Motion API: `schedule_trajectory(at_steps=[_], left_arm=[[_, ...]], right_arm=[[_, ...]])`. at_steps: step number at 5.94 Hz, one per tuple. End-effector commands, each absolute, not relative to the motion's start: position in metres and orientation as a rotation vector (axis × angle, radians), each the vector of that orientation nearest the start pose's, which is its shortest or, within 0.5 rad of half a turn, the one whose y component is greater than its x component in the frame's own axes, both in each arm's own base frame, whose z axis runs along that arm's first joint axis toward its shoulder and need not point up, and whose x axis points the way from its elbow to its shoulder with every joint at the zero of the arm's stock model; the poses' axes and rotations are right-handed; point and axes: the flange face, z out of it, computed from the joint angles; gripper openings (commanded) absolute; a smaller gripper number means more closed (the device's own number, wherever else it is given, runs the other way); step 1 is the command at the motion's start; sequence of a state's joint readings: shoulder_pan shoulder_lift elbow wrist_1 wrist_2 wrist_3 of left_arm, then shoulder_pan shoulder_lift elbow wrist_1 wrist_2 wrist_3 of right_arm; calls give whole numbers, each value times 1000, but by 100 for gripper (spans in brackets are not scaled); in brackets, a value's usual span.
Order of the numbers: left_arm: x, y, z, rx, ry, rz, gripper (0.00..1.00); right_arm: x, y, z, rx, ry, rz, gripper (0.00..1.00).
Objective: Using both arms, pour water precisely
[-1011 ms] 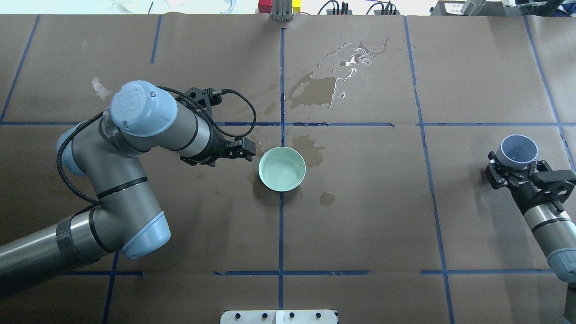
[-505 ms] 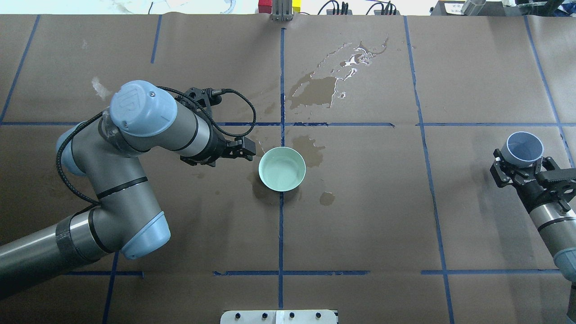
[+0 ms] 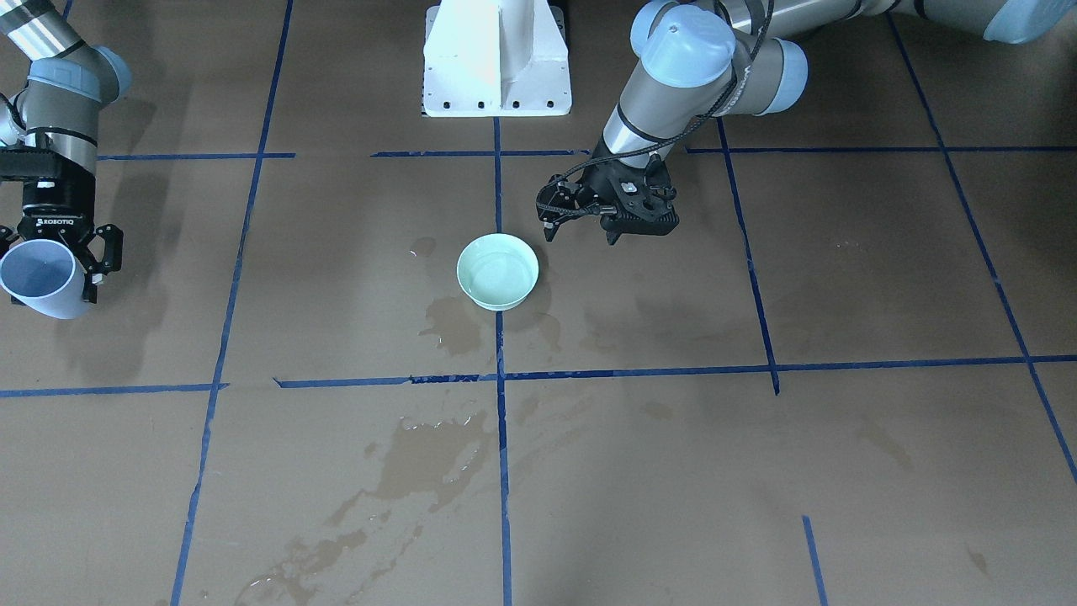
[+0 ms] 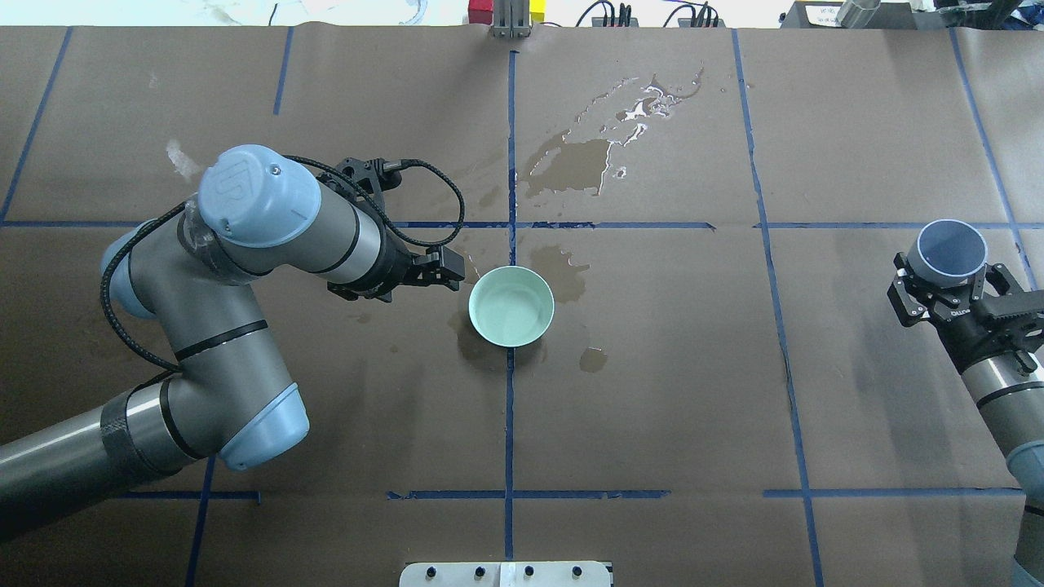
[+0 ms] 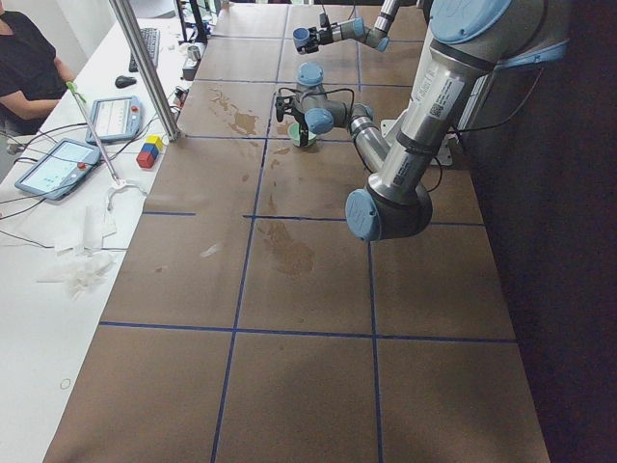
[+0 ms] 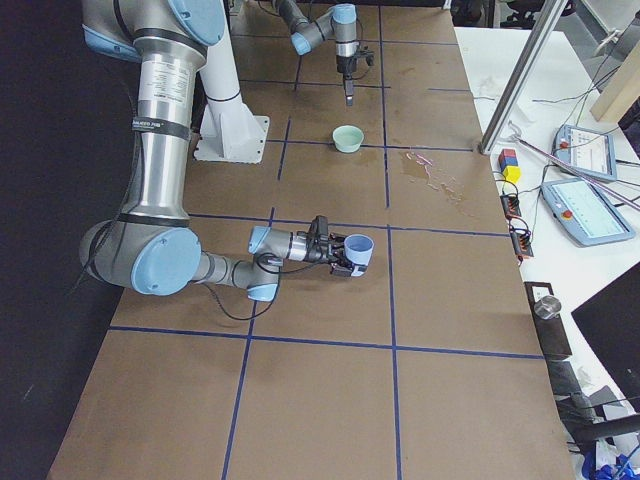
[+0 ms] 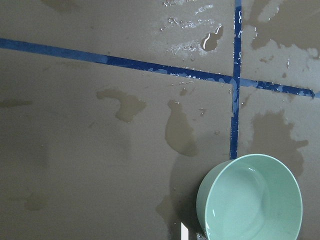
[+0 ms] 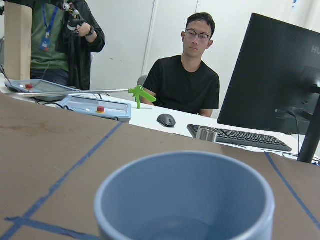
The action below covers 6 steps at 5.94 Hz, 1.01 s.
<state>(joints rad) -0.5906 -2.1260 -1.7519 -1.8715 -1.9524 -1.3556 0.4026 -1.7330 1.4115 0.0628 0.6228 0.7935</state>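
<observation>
A mint-green bowl point(image 4: 511, 306) stands at the table's middle and holds a little water point(image 7: 252, 202) with a faint sheen. My left gripper point(image 4: 450, 269) hangs just left of the bowl's rim, its jaws are wide open and empty; it also shows in the front view point(image 3: 549, 223). My right gripper point(image 4: 948, 273) is shut on a blue-grey cup point(image 4: 950, 247) at the far right, held nearly upright above the table. The cup also shows in the front view point(image 3: 38, 273) and fills the right wrist view point(image 8: 185, 200). Water in the cup is barely visible.
Wet patches and puddles point(image 4: 583, 159) spread on the brown paper beyond the bowl, smaller ones point(image 4: 593, 359) beside it. Blue tape lines point(image 4: 510, 424) grid the table. Operators, tablets, a keyboard and a monitor point(image 8: 280, 75) are past the far edge.
My right gripper has moved the cup a little right and away from the robot, and tipped it more upright. The left arm and the bowl have not moved.
</observation>
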Motion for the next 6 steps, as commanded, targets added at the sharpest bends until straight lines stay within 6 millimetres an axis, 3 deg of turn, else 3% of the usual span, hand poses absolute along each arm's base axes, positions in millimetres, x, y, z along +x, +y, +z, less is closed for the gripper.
schedule_trajectory(at_steps=[1, 2, 3, 4, 5, 6], left_arm=[[482, -439, 221, 82, 1077, -141, 100], [481, -440, 221, 83, 1077, -142, 100], [480, -440, 220, 86, 1081, -142, 100], [477, -442, 219, 90, 1083, -146, 100], [472, -442, 215, 97, 1092, -147, 100], [466, -445, 211, 106, 1099, -152, 100]], right_arm=[[-299, -359, 565, 1362, -639, 345, 21], [-336, -374, 526, 1368, -649, 350, 19], [-352, -380, 481, 1368, -651, 351, 19], [-351, -378, 464, 1371, -667, 357, 19], [-382, -372, 438, 1369, -719, 351, 19], [-429, -362, 402, 1350, -748, 316, 18]])
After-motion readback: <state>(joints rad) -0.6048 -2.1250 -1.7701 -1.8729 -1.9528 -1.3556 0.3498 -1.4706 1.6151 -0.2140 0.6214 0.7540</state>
